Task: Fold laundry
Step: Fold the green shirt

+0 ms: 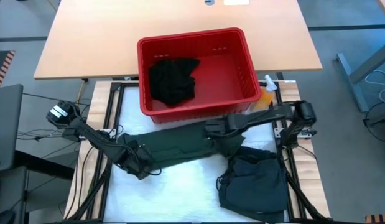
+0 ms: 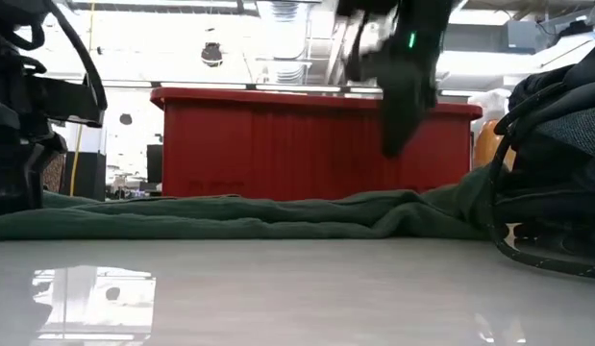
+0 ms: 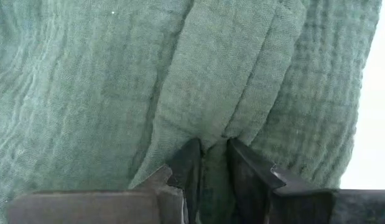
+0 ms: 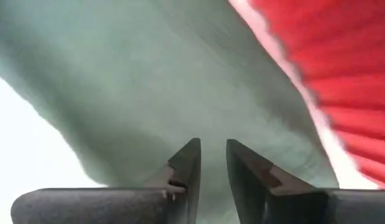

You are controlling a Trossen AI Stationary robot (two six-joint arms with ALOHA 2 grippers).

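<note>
Left gripper (image 3: 209,163) is almost closed and I see it pinching a fold of the green garment (image 1: 173,144) lying flat before the red basket (image 1: 242,78), while my right gripper (image 4: 211,163), narrowly open, holds nothing visible above this cloth.

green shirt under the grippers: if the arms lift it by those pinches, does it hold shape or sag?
Likely sags: the green shirt lies flat in soft folds, and the fabric bunches into a ridge where the left gripper pinches it. Its crinkled weave looks thin, so probably light. That texture should resist slipping, though a small pinch may pull free.
</note>
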